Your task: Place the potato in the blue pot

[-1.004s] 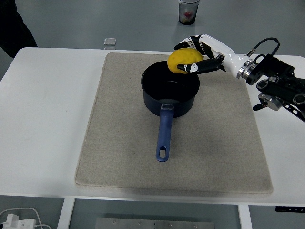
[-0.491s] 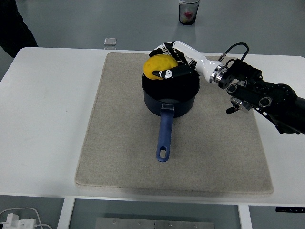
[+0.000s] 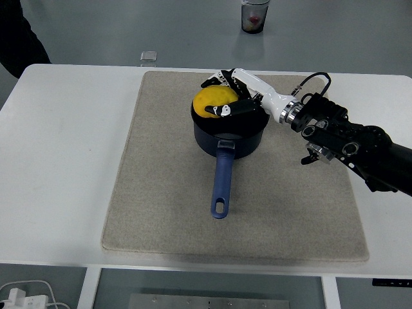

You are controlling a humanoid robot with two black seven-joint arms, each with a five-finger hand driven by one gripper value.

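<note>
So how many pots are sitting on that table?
1. The blue pot stands on the grey mat toward the table's far side, handle pointing to the near edge. The right hand holds the potato over it. Nothing seems hidden.

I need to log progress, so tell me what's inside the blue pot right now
The yellow potato sits in the blue pot's mouth, with the right robot hand gripping it. Potato and fingers cover most of the dark interior, so the bottom can't be seen.
</note>
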